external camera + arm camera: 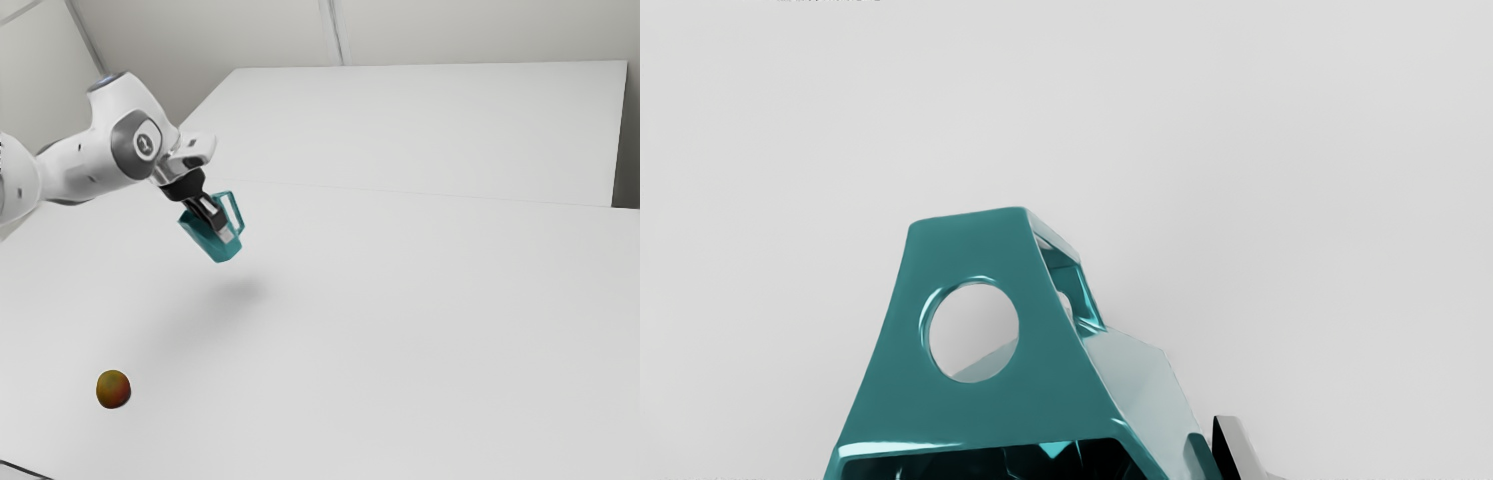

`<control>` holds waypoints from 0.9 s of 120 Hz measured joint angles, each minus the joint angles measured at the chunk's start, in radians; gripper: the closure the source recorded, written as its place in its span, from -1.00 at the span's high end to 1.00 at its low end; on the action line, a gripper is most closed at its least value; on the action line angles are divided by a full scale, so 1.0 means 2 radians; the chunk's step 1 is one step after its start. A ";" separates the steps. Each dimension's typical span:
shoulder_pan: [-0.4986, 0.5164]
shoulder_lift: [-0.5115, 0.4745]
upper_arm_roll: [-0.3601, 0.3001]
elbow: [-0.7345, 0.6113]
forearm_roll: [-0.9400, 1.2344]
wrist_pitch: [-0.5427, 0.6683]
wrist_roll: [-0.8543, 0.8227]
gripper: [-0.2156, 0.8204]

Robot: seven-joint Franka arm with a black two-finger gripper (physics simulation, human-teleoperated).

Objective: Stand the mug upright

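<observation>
We've mug (208,242) tipped in gripper (222,231), above table (400,350), prob. for room to turn it upright. 2 fingers (1242,443) clamped on mug, tho 1 is hard to see.

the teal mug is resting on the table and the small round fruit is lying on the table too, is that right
Not quite: the teal mug is not resting on the table. The exterior view shows it held in the air by the end effector. The small round fruit is lying on the table, as you say.
</observation>
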 joint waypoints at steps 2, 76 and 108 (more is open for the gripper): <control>-0.002 0.000 -0.001 -0.001 0.007 0.003 -0.004 -0.93; -0.043 -0.034 -0.009 -0.128 0.160 0.125 -0.133 -0.93; -0.051 -0.010 -0.003 -0.131 0.189 0.178 -0.165 -0.93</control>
